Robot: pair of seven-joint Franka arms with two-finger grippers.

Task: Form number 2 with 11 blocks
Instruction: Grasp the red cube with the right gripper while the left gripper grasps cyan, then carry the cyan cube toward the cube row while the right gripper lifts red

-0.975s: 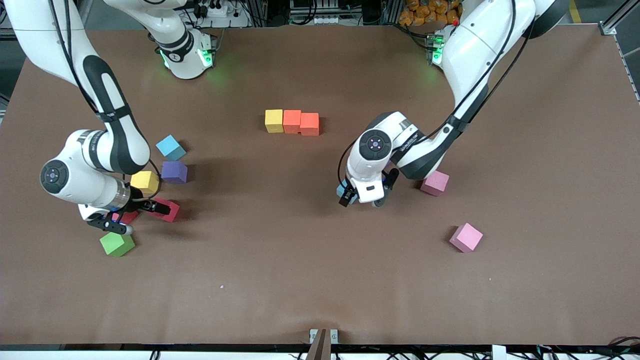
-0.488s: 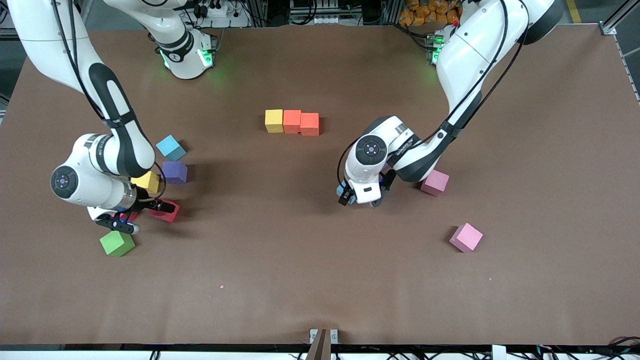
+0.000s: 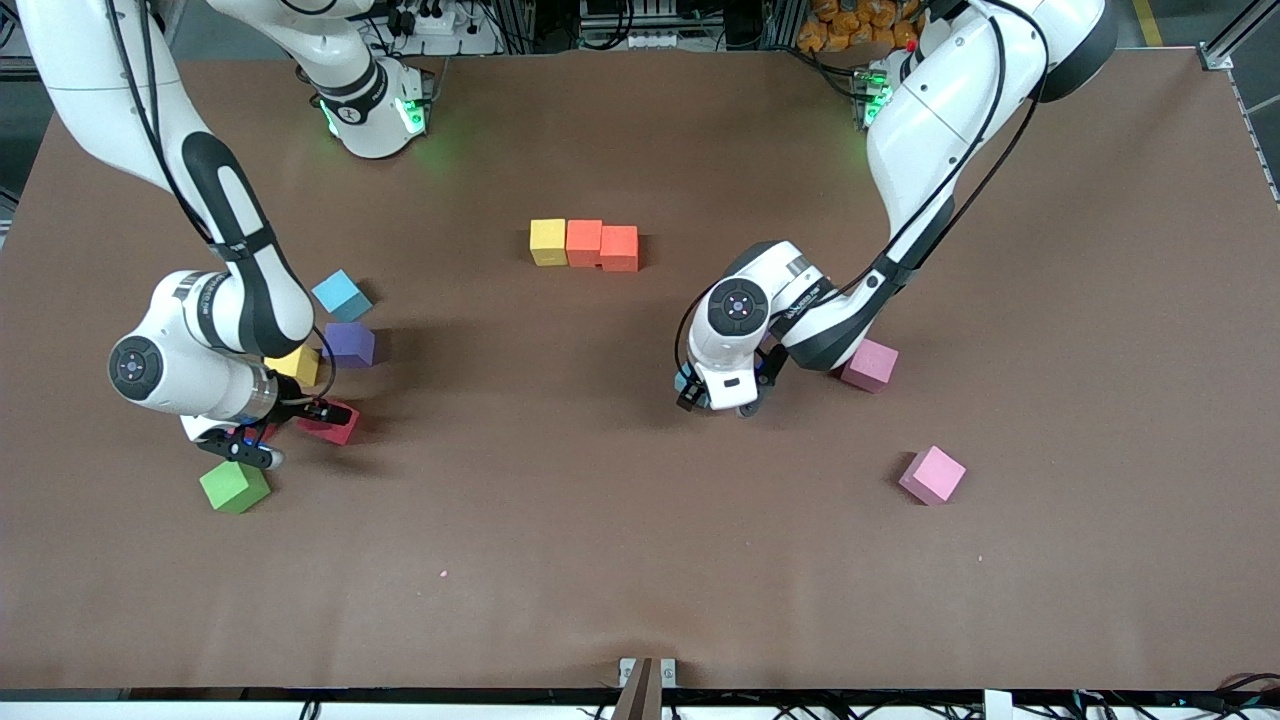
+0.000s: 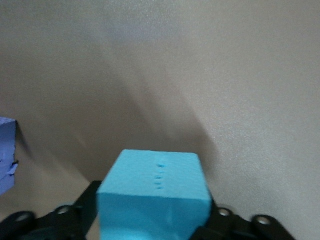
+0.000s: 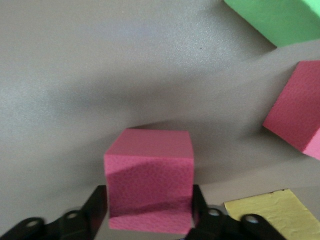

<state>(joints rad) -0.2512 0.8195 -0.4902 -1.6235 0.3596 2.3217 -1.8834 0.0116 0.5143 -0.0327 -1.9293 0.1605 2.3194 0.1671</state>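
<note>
Three blocks, yellow, orange and red-orange, touch in a row at mid-table. My left gripper is low over the table, closing around a light blue block, its fingers still wide. Toward the right arm's end, my right gripper is closing around a red block that sits on the table. Around it lie a second red block, a green one, a yellow one, a purple one and a light blue one.
Two pink blocks lie toward the left arm's end: one beside the left arm's wrist, one nearer the front camera. A purple block shows at the edge of the left wrist view. Brown table stretches bare toward the front camera.
Both grippers stood wide around their blocks and have begun to close. Both wrists shifted slightly and sank lower toward the table. The loose blocks have not moved.
</note>
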